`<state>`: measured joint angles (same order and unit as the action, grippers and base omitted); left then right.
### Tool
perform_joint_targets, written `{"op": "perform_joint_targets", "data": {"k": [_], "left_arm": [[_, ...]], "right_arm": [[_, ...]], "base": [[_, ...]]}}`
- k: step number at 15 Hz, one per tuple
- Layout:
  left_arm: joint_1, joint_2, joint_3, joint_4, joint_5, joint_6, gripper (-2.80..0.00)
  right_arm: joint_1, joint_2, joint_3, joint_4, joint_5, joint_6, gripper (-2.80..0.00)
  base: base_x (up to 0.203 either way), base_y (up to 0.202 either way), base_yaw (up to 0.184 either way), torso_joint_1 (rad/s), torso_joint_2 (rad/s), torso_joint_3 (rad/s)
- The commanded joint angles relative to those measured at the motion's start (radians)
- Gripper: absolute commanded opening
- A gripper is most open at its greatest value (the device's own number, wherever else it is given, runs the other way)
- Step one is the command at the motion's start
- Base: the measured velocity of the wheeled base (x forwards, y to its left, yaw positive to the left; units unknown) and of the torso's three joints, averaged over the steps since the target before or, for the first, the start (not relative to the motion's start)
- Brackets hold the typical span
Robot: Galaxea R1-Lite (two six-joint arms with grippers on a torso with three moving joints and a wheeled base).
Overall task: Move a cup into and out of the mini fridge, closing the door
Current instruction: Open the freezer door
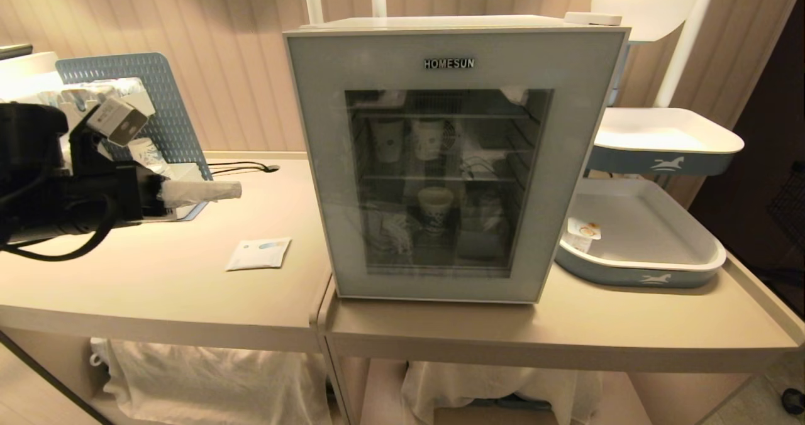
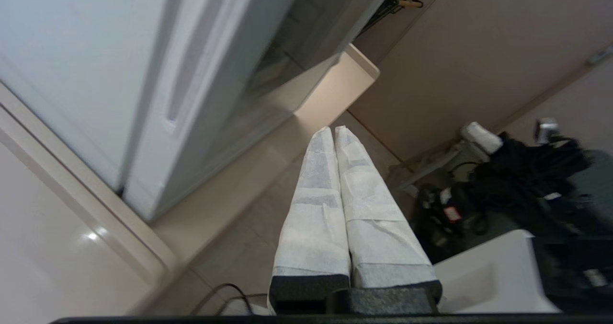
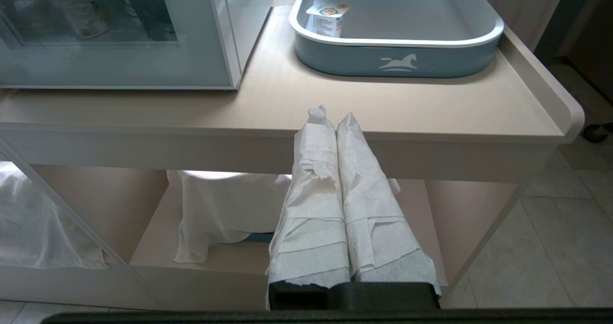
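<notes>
The mini fridge [image 1: 440, 41] stands in the middle of the table, and its door [image 1: 314, 161] is closed. Cups are in view inside. Through the dark glass I make out printed paper cups [image 1: 436, 206] and some white things on wire shelves. My left gripper [image 1: 236, 190] is shut and empty. It hovers level over the left table, pointing at the fridge's left side [image 2: 72, 75], and is well short of it [image 2: 334, 130]. My right gripper [image 3: 330, 115] is shut and empty. It hangs in front of and below the table's front edge, out of the head view.
To the right of the fridge, a blue-and-white tray [image 1: 654, 268] holds a low white tub with an orange-marked lid [image 1: 582, 235]. A second tray [image 1: 666, 154] sits higher behind it. A white sachet [image 1: 258, 253] lies on the left table. A blue pegboard [image 1: 160, 98] stands at the back left.
</notes>
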<state>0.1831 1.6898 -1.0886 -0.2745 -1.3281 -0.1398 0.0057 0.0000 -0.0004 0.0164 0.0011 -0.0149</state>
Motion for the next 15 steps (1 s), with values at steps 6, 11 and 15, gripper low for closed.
{"op": "perform_joint_targets", "data": {"k": [6,11,15], "left_arm": [[-0.104,0.186,0.075,-0.293,0.121,0.003,-2.80],[-0.200,0.227,0.073,-0.321,0.246,0.005,-2.80],[-0.224,0.237,0.052,-0.323,0.297,0.007,-2.80]], "right_arm": [[0.002,0.002,0.000,0.000,0.000,0.001,-2.80],[0.002,0.002,0.000,0.000,-0.001,0.001,-2.80],[0.000,0.002,0.000,0.000,-0.001,0.001,-2.80]], "base": [[0.000,0.000,0.000,0.000,0.00,0.000],[0.000,0.000,0.000,0.000,0.00,0.000],[0.000,0.000,0.000,0.000,0.00,0.000]]}}
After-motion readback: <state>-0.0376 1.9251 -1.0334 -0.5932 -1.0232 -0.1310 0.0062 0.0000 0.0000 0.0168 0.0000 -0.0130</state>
